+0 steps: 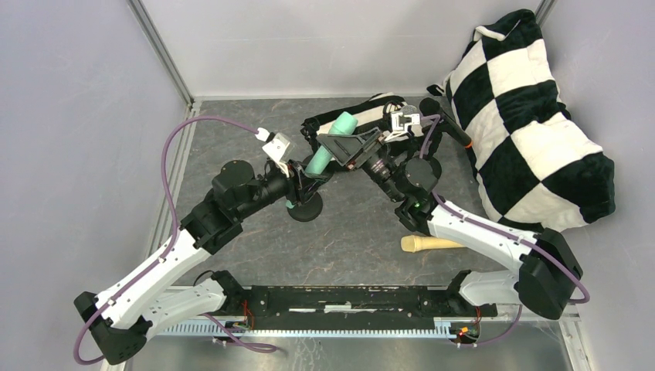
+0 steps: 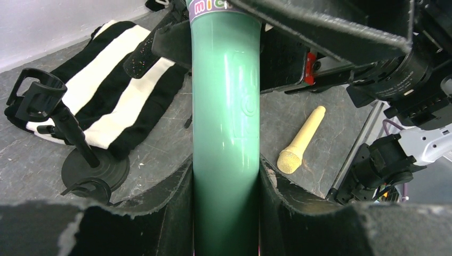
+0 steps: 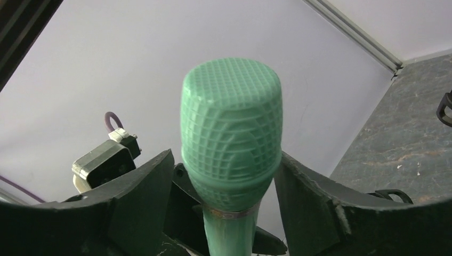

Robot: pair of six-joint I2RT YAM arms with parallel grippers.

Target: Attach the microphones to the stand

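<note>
**Mint green microphone [image 2: 226, 101] gripped, clip not yet reached**

The left gripper [image 2: 226, 178] clamps the barrel. The right gripper [image 3: 226, 170] brackets the head, but whether it grips is unclear. Line the barrel up with the stand [image 2: 79, 141], low to the left gripper's left, before pressing in. Striped cloth [image 2: 122, 90] crowds the stand, and the cream-yellow microphone [image 2: 301, 141] lies to the right.

Mint-green microphone [image 1: 340, 125] (checkered black-white pillow [image 1: 533, 116])

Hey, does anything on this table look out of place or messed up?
Nothing spilled or broken. The black microphone with orange ring leans against the checkered cushion, and the cream-yellow microphone lies loose, unattached. The left hand grips the mint green microphone.
</note>
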